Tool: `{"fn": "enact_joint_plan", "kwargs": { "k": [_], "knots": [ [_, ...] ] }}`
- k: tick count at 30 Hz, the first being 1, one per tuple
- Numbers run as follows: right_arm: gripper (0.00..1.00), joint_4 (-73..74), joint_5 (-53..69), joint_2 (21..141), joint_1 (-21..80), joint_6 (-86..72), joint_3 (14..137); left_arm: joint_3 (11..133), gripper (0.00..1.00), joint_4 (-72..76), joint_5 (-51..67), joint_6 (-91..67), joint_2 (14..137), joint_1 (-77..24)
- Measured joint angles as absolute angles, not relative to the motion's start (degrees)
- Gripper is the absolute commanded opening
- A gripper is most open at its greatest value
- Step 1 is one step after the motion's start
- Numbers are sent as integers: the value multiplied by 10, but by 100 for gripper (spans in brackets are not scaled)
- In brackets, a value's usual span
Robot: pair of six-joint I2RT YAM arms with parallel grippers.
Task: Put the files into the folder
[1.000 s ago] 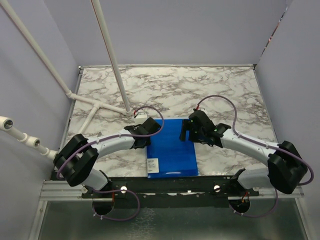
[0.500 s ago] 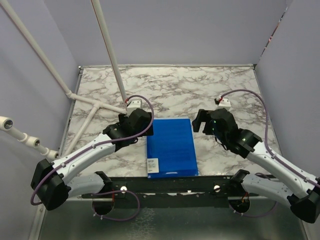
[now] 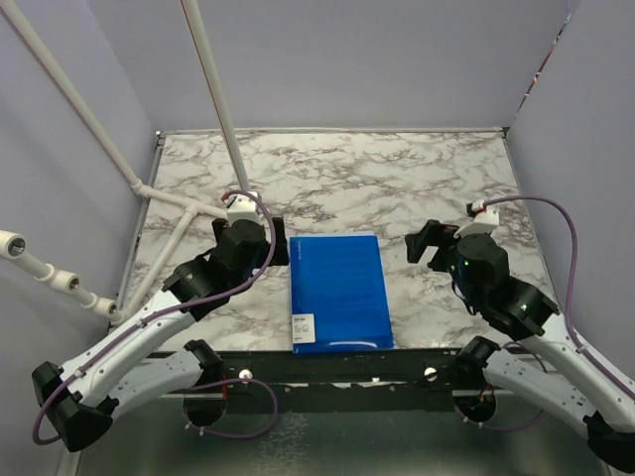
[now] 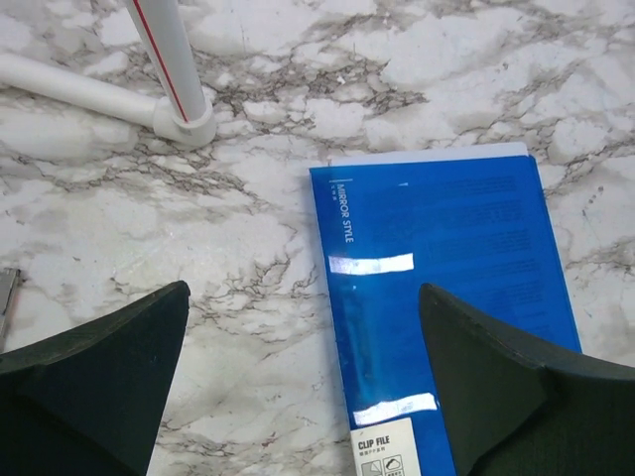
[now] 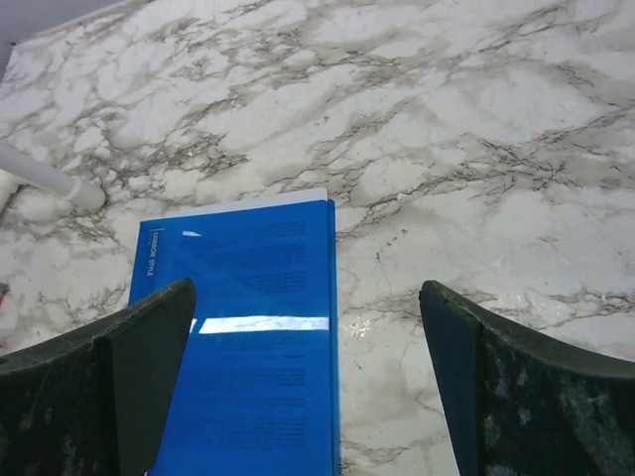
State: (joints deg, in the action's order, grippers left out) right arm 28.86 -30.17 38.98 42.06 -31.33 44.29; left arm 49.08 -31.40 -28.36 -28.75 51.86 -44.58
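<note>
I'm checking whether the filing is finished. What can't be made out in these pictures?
The files: both wrist views show only a thin white strip past the folder's far edge. The closed cover hides the rest.
The label: the left wrist view cuts it off at the bottom edge. In the top view its print is too small to read.
The small print on the cover: too fine to read in the right wrist view.

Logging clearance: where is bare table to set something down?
Free: the far half of the table, from the pipe stand across to the right wall. Crowded: the left gripper and right gripper, both open, flank the folder.
</note>
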Motion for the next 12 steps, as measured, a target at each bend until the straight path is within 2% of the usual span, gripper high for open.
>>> {"fn": "enact_joint_plan", "kwargs": {
  "k": [12],
  "knots": [
    [100,260,-252,296,421,-275,418,481,99,-286,-290,-254,415,-446]
  ]
}}
